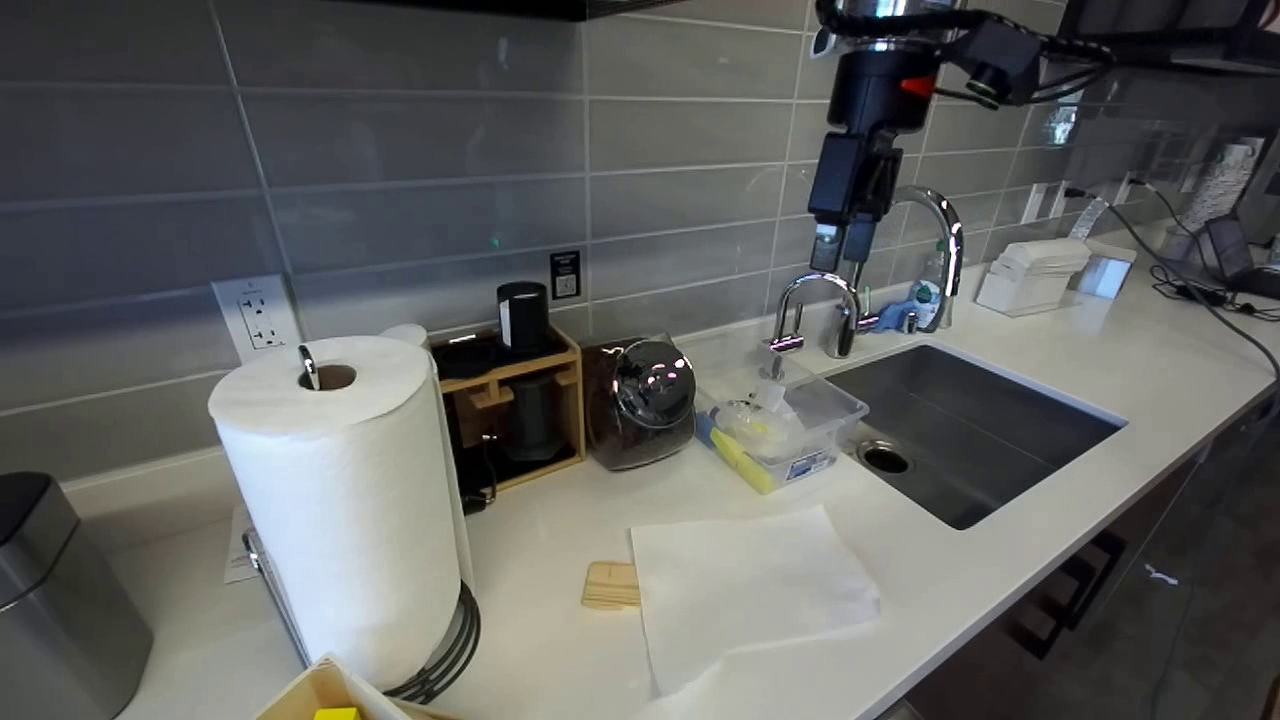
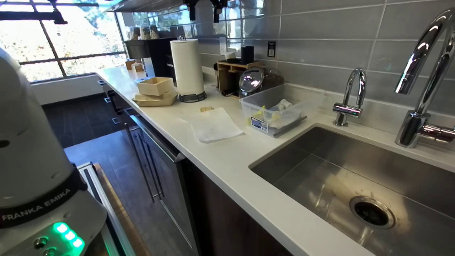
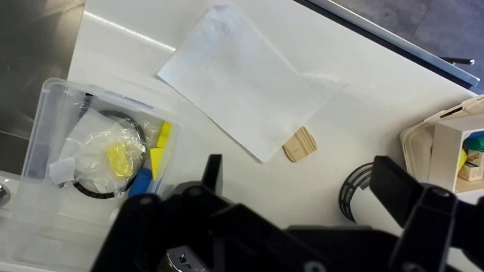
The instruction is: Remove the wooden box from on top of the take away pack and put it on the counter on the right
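On top of the tan take away pack (image 2: pixel 154 101) rests the wooden box (image 2: pixel 155 86), a pale square tray near the counter's front edge. Only a corner of the wooden box (image 1: pixel 325 690) enters the bottom of an exterior view. At the right of the wrist view the box (image 3: pixel 443 151) shows yellow, green and blue items inside, with the pack (image 3: pixel 418 147) beneath it. My gripper (image 3: pixel 298 164) is open, nothing between its fingers. It hangs high above the off-white counter (image 2: pixel 227 160), well apart from the box; both exterior views show the gripper (image 1: pixel 842 252) (image 2: pixel 204 17) raised.
A paper towel roll (image 2: pixel 187 67) on a wire stand is close beside the box. White paper (image 1: pixel 750 590) and a flat tan block (image 1: pixel 611 585) lie mid-counter. A clear plastic bin (image 1: pixel 800 445) borders the sink (image 1: pixel 985 420), with a brown rack (image 1: pixel 575 400) and glass jar (image 1: pixel 640 420) behind.
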